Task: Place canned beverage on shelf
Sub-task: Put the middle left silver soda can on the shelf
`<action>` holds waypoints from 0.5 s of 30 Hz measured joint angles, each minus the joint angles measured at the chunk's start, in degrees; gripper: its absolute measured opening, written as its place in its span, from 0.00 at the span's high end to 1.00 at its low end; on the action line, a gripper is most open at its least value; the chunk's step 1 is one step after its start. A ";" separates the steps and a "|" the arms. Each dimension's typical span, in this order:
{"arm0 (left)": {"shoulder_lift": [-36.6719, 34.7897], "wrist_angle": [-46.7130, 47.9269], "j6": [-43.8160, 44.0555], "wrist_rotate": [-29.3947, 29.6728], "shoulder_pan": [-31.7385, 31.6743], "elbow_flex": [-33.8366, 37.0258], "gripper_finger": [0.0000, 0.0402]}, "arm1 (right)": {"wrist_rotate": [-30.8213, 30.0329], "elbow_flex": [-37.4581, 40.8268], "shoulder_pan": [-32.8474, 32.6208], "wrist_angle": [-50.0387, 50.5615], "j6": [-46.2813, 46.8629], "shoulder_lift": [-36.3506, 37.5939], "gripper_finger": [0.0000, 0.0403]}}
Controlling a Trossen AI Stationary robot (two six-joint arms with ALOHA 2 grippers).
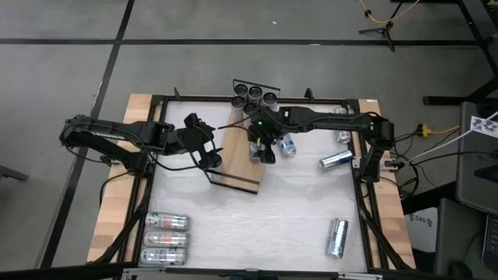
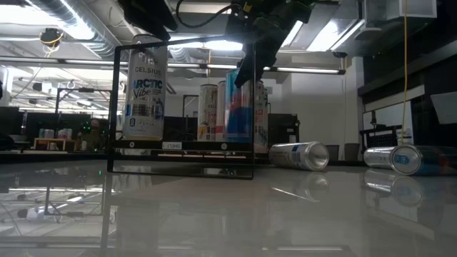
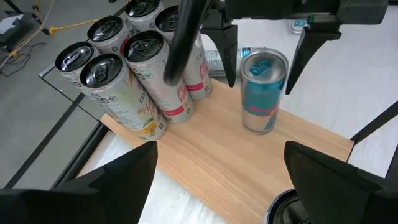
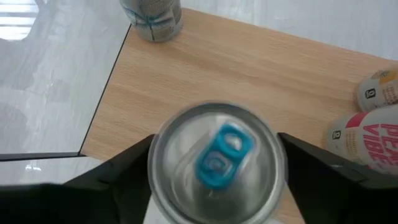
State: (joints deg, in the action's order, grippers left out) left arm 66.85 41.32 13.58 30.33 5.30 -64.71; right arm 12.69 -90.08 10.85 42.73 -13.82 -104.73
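Our right tool (image 3: 264, 46) straddles the upright blue-topped aluminium can (image 3: 263, 90), fingers spread either side, standing it on the long light-wood shelf (image 3: 249, 162), six o'clock of the can cluster (image 3: 134, 62). Left tool (image 1: 212, 155) waits open nearby.

I see the blue-and-silver can (image 3: 263, 92) with its blue tab standing upright on the light-wood shelf (image 3: 249, 168), flanked by my right gripper's fingers (image 3: 301, 53). Six tall cans (image 3: 124, 62) cluster at one railed end.
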 joint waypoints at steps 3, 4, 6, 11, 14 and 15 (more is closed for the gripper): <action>0.00 0.00 0.00 0.00 0.00 0.00 0.14 | 0.00 0.00 0.00 0.03 0.00 0.00 0.16; 0.00 0.00 0.00 0.00 0.00 0.00 0.14 | 0.00 0.00 0.00 0.03 0.00 0.00 0.16; 0.00 0.00 0.00 0.00 0.00 0.00 0.14 | 0.00 0.00 0.00 0.13 0.00 0.00 0.15; 0.00 0.00 0.00 0.00 0.00 0.00 0.14 | 0.00 0.00 0.00 0.21 0.00 -0.02 0.15; 0.00 0.00 0.00 0.00 0.00 0.00 0.14 | 0.00 0.00 0.00 0.21 0.00 -0.02 0.15; 0.00 0.00 0.00 0.00 0.00 0.00 0.14 | 0.00 0.00 0.00 0.21 0.00 -0.02 0.15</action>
State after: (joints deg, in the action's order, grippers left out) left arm 66.85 41.32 13.58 30.33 5.30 -64.71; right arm 12.69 -90.08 10.85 42.94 -13.83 -104.75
